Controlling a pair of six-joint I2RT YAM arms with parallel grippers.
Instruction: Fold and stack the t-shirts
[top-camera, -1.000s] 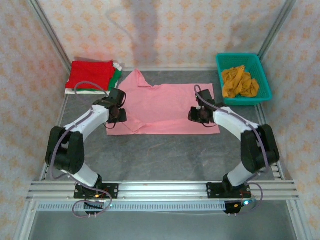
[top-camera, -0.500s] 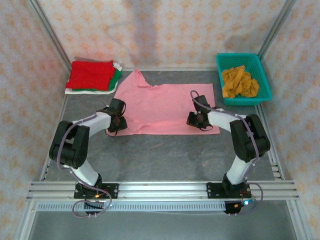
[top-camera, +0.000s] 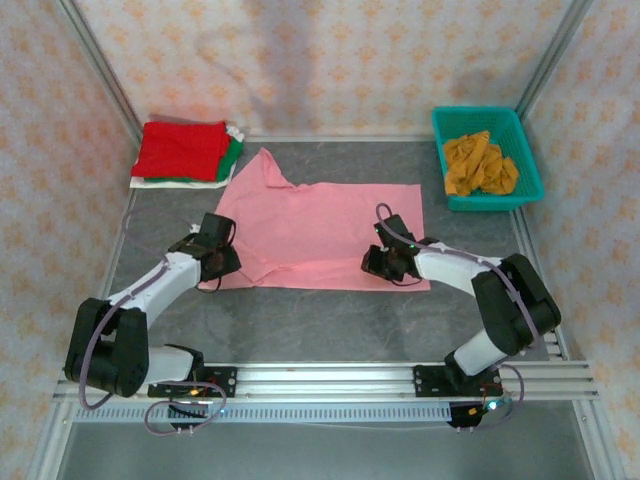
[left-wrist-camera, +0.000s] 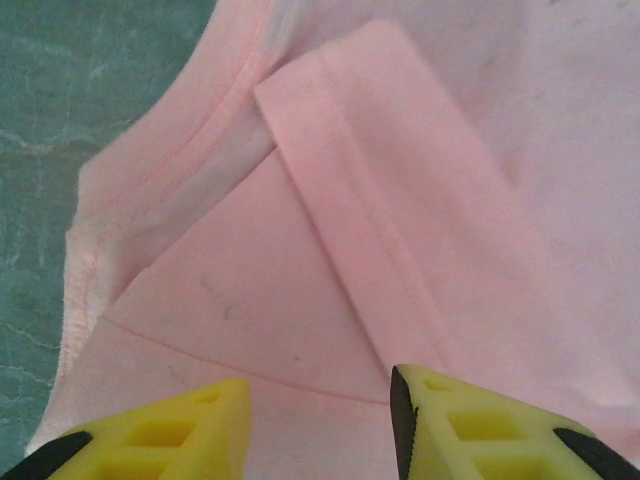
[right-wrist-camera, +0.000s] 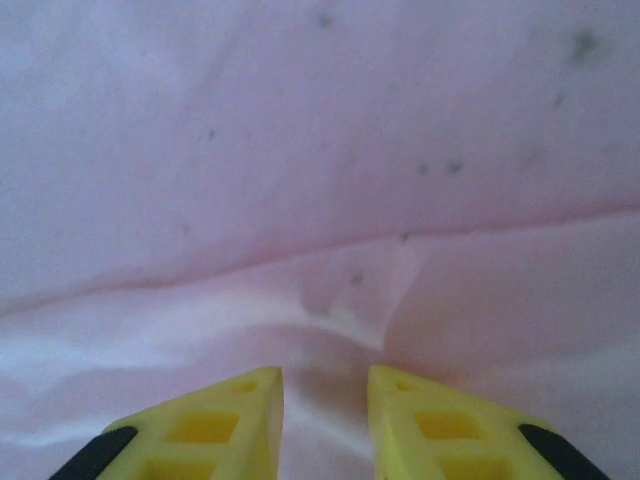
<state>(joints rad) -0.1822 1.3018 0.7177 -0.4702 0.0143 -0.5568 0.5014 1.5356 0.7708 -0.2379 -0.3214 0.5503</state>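
Note:
A pink t-shirt (top-camera: 320, 225) lies spread flat across the middle of the table, one sleeve pointing to the far left. My left gripper (top-camera: 218, 262) is down on the shirt's near-left part, its yellow fingers (left-wrist-camera: 180, 430) spread apart over pink cloth (left-wrist-camera: 400, 200) beside a folded sleeve hem. My right gripper (top-camera: 383, 262) is on the near-right edge, where pink cloth (right-wrist-camera: 300, 150) bunches up between its fingers (right-wrist-camera: 230, 420). At the far left, a folded red t-shirt (top-camera: 180, 150) tops a stack over a green one (top-camera: 234, 152) and a white one (top-camera: 160, 182). A mustard-orange t-shirt (top-camera: 478, 165) sits crumpled in the basket.
The teal lattice basket (top-camera: 530, 170) stands at the far right corner. Metal frame posts run along both sides, and a rail (top-camera: 320, 380) crosses the near edge. Bare grey tabletop (top-camera: 320, 325) lies between the shirt and the rail.
Both grippers have pulled back toward the near edge, dragging the pink t-shirt with them. The shirt now lies flatter and closer to the arms' bases.

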